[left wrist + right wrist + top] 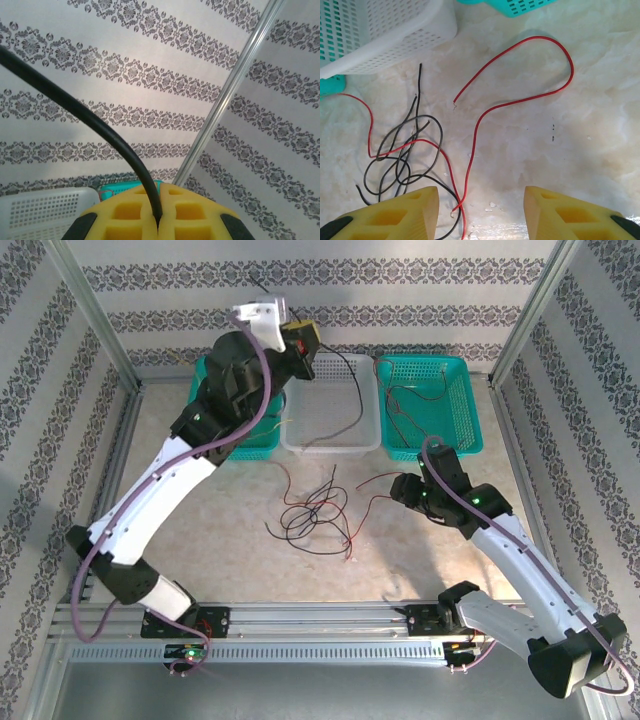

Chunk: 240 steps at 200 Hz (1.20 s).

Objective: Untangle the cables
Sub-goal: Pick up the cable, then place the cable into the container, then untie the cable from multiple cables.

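Note:
My left gripper is raised high at the back, over the white basket. Its yellow jaws are shut on a black cable that hangs down into that basket. In the left wrist view the black cable runs up out of the closed left gripper. A tangle of red and black cables lies on the table's middle. My right gripper hovers just right of it, open and holding nothing. Beneath the right gripper a loose red cable curves away, and black loops crossed by another red cable lie to the left.
Three baskets stand in a row at the back: a teal one under the left arm, the white one, and a teal one holding red wires. Aluminium frame posts and patterned walls enclose the table.

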Each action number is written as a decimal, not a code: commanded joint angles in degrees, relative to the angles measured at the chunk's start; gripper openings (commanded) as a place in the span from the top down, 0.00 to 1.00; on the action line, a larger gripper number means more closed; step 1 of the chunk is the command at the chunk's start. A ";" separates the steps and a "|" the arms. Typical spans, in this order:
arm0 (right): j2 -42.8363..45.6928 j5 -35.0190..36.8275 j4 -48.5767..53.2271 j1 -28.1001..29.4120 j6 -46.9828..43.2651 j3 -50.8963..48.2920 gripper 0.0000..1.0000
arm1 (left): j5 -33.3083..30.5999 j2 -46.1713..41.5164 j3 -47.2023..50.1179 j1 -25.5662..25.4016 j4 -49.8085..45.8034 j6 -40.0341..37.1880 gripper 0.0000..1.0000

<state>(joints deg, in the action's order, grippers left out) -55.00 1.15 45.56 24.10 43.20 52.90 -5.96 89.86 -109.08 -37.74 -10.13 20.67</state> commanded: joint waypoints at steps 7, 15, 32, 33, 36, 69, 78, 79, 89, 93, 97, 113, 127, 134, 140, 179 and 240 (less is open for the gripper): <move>1.53 -0.50 -0.64 -0.45 -0.52 0.83 0.51 | 0.55 5.14 -6.19 1.52 -1.76 -3.43 1.00; 1.55 -0.62 -0.66 -0.45 -0.40 0.67 0.51 | -0.08 6.63 -7.38 2.51 -0.66 -2.79 1.00; 1.85 -0.84 -0.65 -0.30 0.00 0.37 0.51 | 1.61 11.02 -10.60 6.36 -0.24 2.73 1.00; 1.88 -0.82 -0.65 -0.29 -0.03 0.36 0.51 | 1.85 11.29 -10.83 6.58 -0.24 3.07 1.00; 1.98 -0.84 -0.65 -0.28 -0.01 0.36 0.51 | 2.52 12.21 -11.49 7.29 -0.36 3.98 1.00; 2.81 -1.09 -0.74 0.07 0.36 -0.32 0.51 | 4.33 20.41 -15.11 11.73 1.98 9.15 1.00; 2.82 -1.06 -0.57 0.16 0.40 -0.43 0.51 | 5.81 22.79 -15.33 12.32 2.89 9.39 0.87; 2.81 -1.01 -0.52 0.16 0.44 -0.43 0.51 | 6.19 23.06 -15.35 12.37 3.00 9.35 0.85; 2.80 -1.05 -0.56 0.16 0.46 -0.43 0.51 | 10.08 25.96 -15.74 12.91 4.22 9.64 0.62; 2.74 -1.06 -0.51 0.23 0.40 -0.43 0.51 | 11.28 27.03 -16.08 13.06 4.29 9.66 0.52; 2.71 -1.02 -0.56 0.25 0.25 -0.36 0.51 | 11.91 28.01 -16.43 13.11 4.01 9.73 0.45; 2.36 -1.05 -0.50 0.25 -0.30 0.27 0.51 | 12.55 29.87 -16.25 13.06 3.18 10.61 0.34; 1.92 -1.12 0.37 0.34 -0.91 1.41 0.51 | 12.67 29.02 -13.32 13.03 3.80 12.61 0.31; 1.96 -1.10 0.70 0.42 -1.18 1.92 0.51 | 12.89 27.83 -10.83 13.00 5.10 13.35 0.30; 1.95 -1.08 1.04 0.55 -1.35 2.24 0.51 | 12.71 26.58 -8.36 12.96 5.98 13.88 0.30; -0.15 -0.23 1.15 1.70 -0.39 0.89 0.50 | 15.37 13.87 9.19 12.90 7.10 14.82 0.29; -14.12 -2.09 -5.83 6.56 3.03 3.23 0.48 | 18.83 -21.08 50.30 11.57 -2.46 15.66 0.17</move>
<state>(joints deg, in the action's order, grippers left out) -63.68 0.45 43.79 28.60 44.10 53.89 10.00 78.83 -70.19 -25.52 -6.33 34.87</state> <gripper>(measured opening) 0.517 0.779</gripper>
